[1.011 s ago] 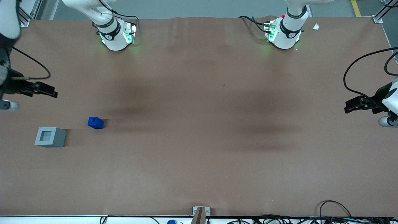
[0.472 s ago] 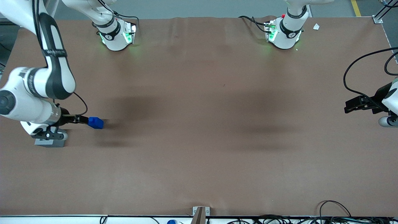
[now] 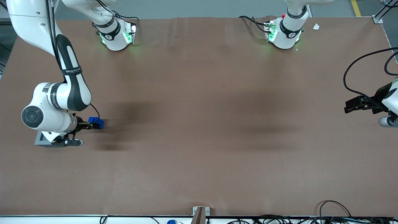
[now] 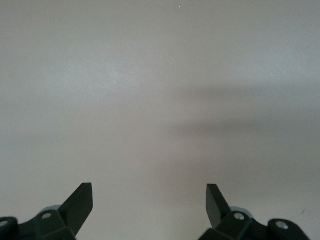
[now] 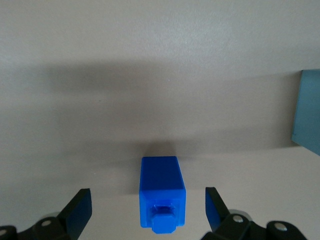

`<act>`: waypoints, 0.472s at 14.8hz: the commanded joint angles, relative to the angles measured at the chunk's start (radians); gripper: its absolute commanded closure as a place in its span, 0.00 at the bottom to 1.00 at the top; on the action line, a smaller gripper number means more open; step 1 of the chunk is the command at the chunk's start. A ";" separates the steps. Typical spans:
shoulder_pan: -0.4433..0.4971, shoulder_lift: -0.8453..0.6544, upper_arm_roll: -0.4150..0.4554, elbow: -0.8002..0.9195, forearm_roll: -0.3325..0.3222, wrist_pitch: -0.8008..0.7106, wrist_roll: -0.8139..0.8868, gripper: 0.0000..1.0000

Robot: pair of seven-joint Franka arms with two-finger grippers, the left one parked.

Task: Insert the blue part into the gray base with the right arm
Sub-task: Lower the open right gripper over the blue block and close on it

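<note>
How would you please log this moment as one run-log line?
phase: pre-grasp | gripper: open, above blue part | blue part: on table | gray base: beside, mostly hidden under arm

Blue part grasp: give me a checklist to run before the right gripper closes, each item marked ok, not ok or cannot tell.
1. Gripper open: ok, fingers spread wide.
2. Blue part between the fingers: not ok, roughly centred but still below them.
3. Blue part lying on the table, not lifted: ok.
4. Stub end orientation: ok, stub points toward the wrist camera.
5. Gray base clear for insertion: cannot tell, the right arm covers most of it in the front view.
6. Gray base apart from the blue part: ok.
</note>
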 commanded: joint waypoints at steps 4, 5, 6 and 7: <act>0.002 0.019 -0.002 -0.005 0.015 -0.016 0.000 0.01; 0.001 0.019 -0.002 -0.011 0.015 -0.018 0.000 0.06; -0.001 0.017 -0.002 -0.026 0.015 -0.010 -0.006 0.09; -0.002 0.017 -0.002 -0.031 0.015 -0.010 -0.008 0.11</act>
